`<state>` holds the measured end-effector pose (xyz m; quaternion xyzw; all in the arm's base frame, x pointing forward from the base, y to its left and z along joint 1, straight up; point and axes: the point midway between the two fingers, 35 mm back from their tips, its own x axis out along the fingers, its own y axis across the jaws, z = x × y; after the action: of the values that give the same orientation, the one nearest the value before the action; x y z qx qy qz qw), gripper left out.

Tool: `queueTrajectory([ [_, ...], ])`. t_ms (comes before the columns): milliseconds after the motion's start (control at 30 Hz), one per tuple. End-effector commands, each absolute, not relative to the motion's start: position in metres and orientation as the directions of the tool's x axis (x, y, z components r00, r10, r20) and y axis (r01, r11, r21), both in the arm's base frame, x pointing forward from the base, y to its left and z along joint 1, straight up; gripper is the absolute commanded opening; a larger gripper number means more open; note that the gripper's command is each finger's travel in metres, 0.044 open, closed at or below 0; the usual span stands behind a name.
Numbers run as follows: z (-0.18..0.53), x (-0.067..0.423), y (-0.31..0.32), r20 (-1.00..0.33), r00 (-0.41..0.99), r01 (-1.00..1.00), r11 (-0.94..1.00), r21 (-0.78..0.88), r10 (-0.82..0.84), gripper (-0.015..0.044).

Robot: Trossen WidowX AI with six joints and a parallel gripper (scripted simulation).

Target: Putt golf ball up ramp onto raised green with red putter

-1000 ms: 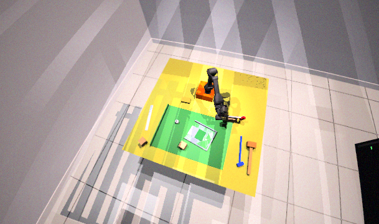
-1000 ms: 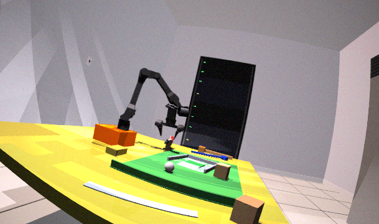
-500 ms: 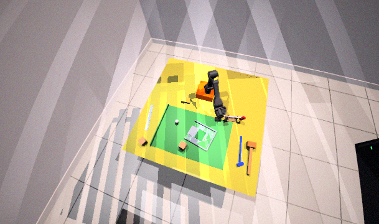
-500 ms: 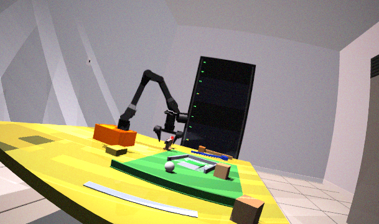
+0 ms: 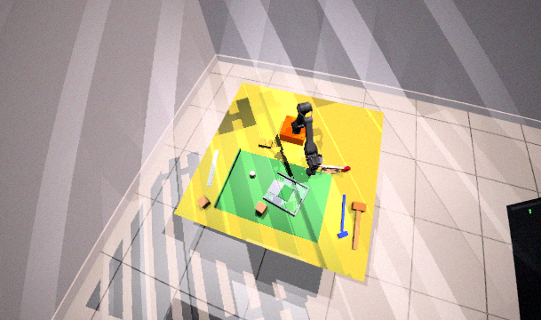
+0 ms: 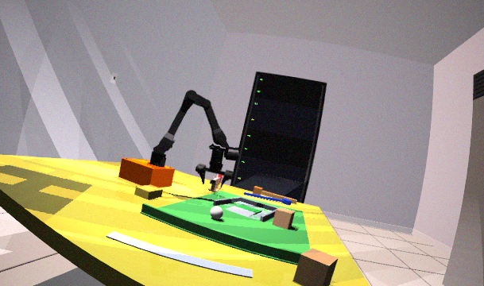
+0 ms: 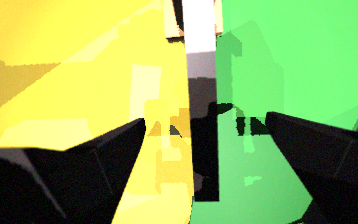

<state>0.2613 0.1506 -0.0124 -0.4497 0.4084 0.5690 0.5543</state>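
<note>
The red putter (image 5: 334, 168) (image 6: 214, 181) lies on the yellow table (image 5: 354, 133) just past the green mat's far edge, with its red head (image 5: 347, 168) pointing away from the arm. My gripper (image 5: 312, 170) (image 6: 214, 177) (image 7: 203, 120) is open and low over the putter's handle end. In the wrist view the shaft (image 7: 200, 35) runs between the two spread fingers, which do not touch it. The white golf ball (image 5: 252, 173) (image 6: 216, 212) rests on the green mat (image 5: 234, 200) (image 6: 178, 210) (image 7: 305, 60). The raised green with its ramp (image 5: 286, 194) (image 6: 245, 208) stands right of the ball.
The arm's orange base (image 5: 292, 131) (image 6: 146, 171) is behind. A blue putter (image 5: 343, 215) (image 6: 267, 197) and a wooden mallet (image 5: 357, 218) lie at the right. Two wooden cubes (image 5: 202, 201) (image 5: 260, 207), a white strip (image 5: 212, 168) (image 6: 178, 254) and a small yellow block (image 5: 265, 143) (image 6: 148, 192) also lie about.
</note>
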Motion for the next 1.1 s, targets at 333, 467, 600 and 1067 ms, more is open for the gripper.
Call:
queueTrajectory([
  [333,-0.017,0.261,0.150,-0.965,0.018,-0.998,-0.052,-0.033,0.263,0.0230],
  [467,-0.017,0.261,0.150,-0.965,0.018,-0.998,-0.052,-0.033,0.263,0.0125],
  [600,-0.017,0.261,0.150,-0.965,0.018,-0.998,-0.052,-0.033,0.263,0.0059],
  [1067,0.023,0.264,0.152,-0.965,0.017,-0.998,-0.052,-0.032,0.263,0.0000],
])
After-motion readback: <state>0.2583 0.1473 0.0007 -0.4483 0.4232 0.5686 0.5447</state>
